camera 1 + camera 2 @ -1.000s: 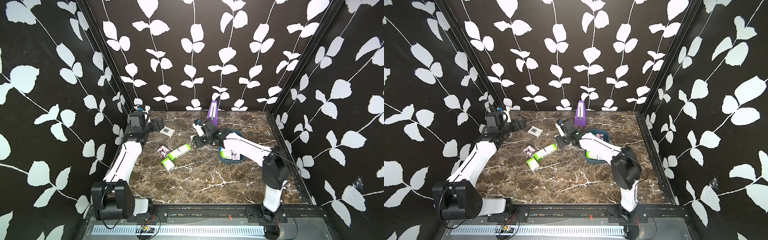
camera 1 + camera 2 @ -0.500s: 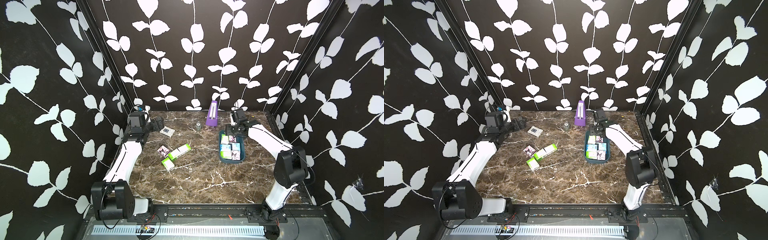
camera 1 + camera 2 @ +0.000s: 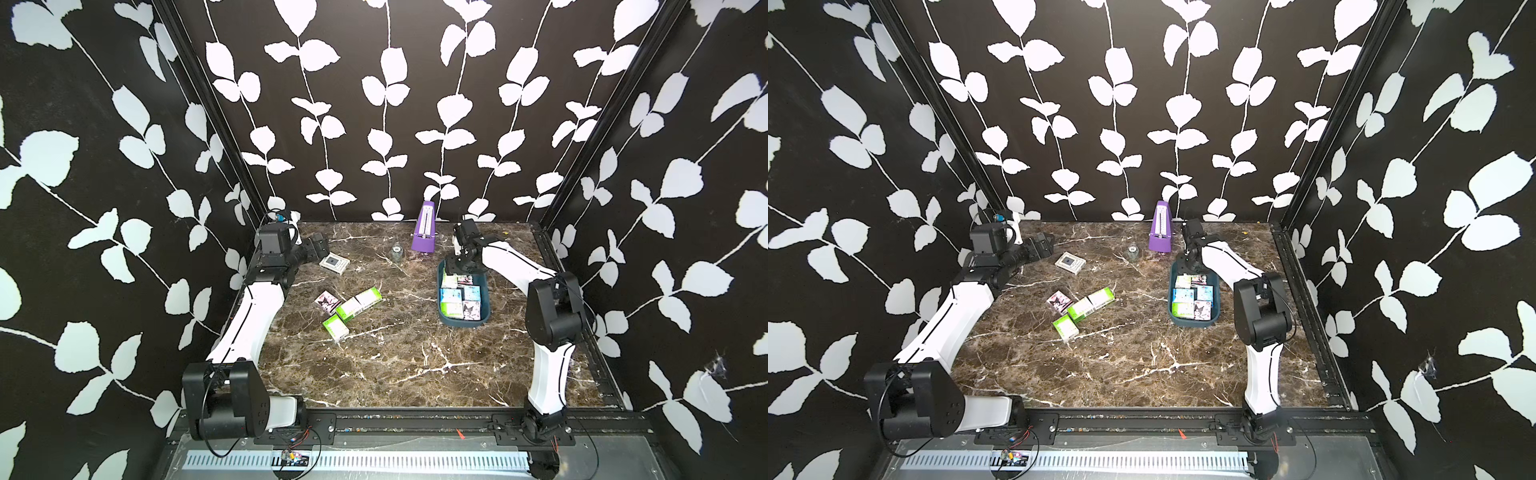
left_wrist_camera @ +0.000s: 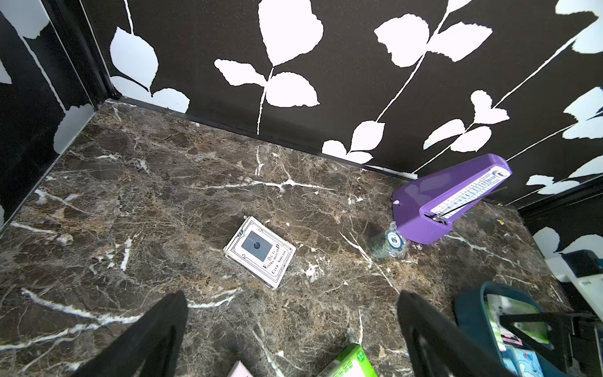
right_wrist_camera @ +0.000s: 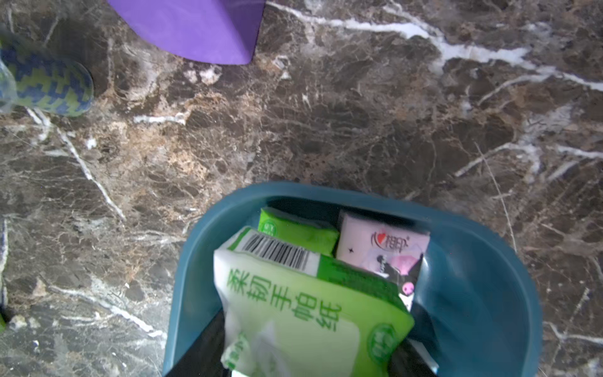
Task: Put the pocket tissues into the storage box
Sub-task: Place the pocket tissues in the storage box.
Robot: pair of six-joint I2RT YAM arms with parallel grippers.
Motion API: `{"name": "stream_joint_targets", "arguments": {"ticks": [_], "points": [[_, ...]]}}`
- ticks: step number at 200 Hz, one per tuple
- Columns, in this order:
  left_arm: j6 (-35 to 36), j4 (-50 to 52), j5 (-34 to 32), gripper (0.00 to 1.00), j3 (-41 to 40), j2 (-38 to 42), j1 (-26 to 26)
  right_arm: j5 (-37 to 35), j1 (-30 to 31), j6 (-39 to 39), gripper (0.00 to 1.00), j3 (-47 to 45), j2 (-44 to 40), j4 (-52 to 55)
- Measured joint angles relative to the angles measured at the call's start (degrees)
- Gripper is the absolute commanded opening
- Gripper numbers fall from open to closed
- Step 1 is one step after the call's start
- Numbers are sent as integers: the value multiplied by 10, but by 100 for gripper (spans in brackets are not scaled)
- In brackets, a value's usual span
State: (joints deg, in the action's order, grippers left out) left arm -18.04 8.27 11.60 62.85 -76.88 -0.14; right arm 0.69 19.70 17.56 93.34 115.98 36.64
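Hanging over the far end of the storage box (image 3: 461,323), the right gripper (image 3: 459,268) pinches a lime-green packet (image 5: 310,303); in both top views the teal tub lies on the right of the marble table (image 3: 395,374), long axis running front to back. Six pocket tissues (image 3: 472,309) show inside in two columns: two lime-green, two blue, two pink-purple; the pinched one cannot be told apart there. Four loose packets (image 3: 1079,309) lie mid-table, well apart from the tub: three lime-green, two of them end to end on a slant, and one pink-purple beside them. A purple metronome (image 3: 424,235) stands just beyond the tub, a chip stack (image 3: 397,252) to its left, a card pack (image 3: 334,262) near the left gripper (image 3: 322,246)

Left wrist view: the left gripper's jaws stand spread wide above the marble, card pack (image 4: 259,251) ahead, metronome and chips past it

Right wrist view: the pinched lime-green packet points lengthwise at the tub's far wall, barcode end leading, above one lime-green and one pink-purple packet; metronome base and chips sit beyond the rim
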Motion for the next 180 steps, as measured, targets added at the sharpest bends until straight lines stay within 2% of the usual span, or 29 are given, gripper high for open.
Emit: {"name": "stream_joint_targets", "arguments": {"ticks": [36,96,180], "points": [[0,0,0,99,0,0,1,7,0,0,60,17,18,2],[1,0,-1,99,0,0,2,19,0,-2,72,34,34,12],[1,0,-1,99,0,0,2,43,0,-20,84,41,33,15]]}}
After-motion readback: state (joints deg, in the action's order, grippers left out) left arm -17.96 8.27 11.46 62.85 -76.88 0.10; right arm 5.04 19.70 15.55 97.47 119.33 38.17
